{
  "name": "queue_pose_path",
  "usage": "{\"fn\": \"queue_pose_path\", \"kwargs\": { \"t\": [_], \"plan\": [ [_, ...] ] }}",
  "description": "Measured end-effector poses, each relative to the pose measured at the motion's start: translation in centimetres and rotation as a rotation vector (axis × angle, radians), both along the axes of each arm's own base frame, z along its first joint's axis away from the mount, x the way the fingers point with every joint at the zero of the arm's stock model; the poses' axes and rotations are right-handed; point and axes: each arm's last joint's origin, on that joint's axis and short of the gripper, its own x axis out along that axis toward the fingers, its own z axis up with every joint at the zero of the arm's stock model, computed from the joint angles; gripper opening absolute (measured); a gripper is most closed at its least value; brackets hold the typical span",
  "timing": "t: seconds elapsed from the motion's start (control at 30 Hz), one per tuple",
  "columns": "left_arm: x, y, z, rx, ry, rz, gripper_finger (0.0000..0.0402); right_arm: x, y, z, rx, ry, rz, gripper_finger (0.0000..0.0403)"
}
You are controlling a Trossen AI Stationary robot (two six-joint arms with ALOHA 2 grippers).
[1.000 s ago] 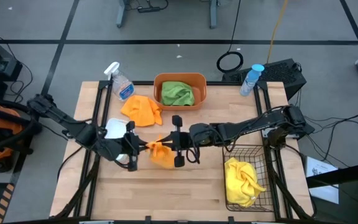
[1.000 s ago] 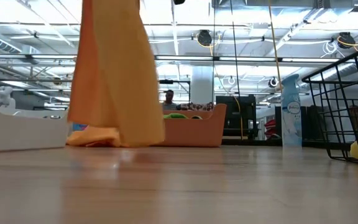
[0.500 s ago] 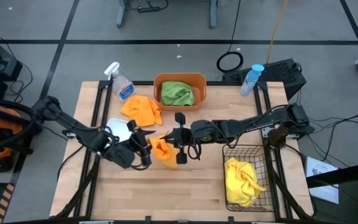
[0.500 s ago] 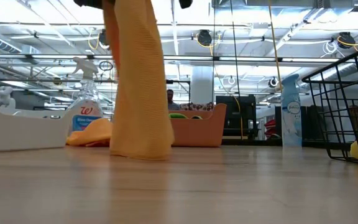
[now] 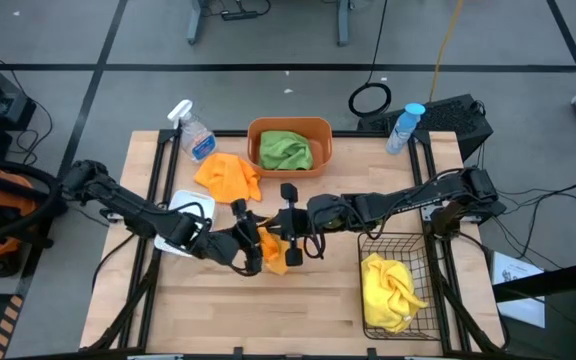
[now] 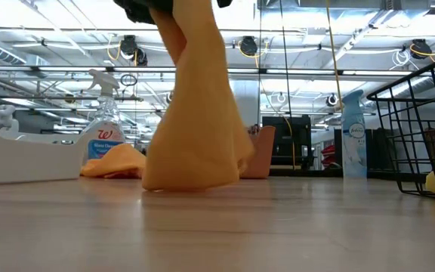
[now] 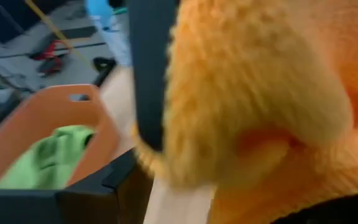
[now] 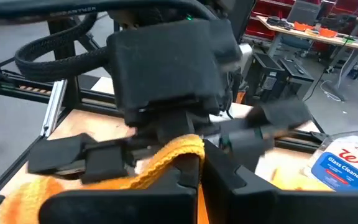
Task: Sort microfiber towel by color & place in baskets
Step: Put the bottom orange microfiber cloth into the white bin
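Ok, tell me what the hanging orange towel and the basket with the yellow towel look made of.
Orange towel: soft microfiber-type cloth, going by its fuzzy looped nap in the left wrist view and its limp drape.
Black basket: apparently coated metal wire, shown by the thin open dark grid around the yellow towel.

you are looking down on the table (image 5: pixel 318 310). the tub (image 5: pixel 289 127) is sitting at the far edge, a towel (image 5: pixel 285 150) lying in it. a spray bottle (image 5: pixel 194 132) is standing just left of the tub, a second bottle (image 5: pixel 404 127) well to its right. a loose towel (image 5: pixel 228 176) is lying just before the first bottle. the bin (image 5: pixel 180 212) is sitting left of centre. the wire basket (image 5: pixel 393 285) is sitting at the near right, a towel (image 5: pixel 391 288) in it. mid-table, a hanging towel (image 5: pixel 273 248) is reaching down to the tabletop between the left gripper (image 5: pixel 251 245) and the right gripper (image 5: pixel 288 228).
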Motion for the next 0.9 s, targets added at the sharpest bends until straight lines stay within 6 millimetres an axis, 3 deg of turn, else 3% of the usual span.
{"fn": "queue_pose_path", "kwargs": {
  "t": [0.17, 0.37, 0.57, 0.73, 0.9],
  "plan": [
    [0.9, 0.2, -0.1, -0.004, -0.025, -0.026, 0.0196, 0.0, 0.0, -0.1, -0.002, 0.008, 0.004, 0.0000],
    [0.5, -0.2, 0.3, 0.022, -0.035, -0.062, 0.0024, -0.2, 0.1, -0.7, 0.016, 0.072, 0.003, 0.0002],
    [0.1, -0.5, 0.4, 0.015, -0.009, -0.101, 0.0012, -0.6, 0.0, -0.6, 0.027, 0.104, -0.016, 0.0050],
    [-0.7, -0.6, 0.7, -0.027, 0.008, -0.119, 0.0006, -2.2, -0.9, -0.5, -0.033, 0.222, -0.181, 0.0117],
    [-2.1, -0.8, 2.4, -0.049, -0.042, -0.147, 0.0005, -3.1, -0.9, -2.5, -0.010, 0.358, -0.284, 0.0179]
  ]
}}
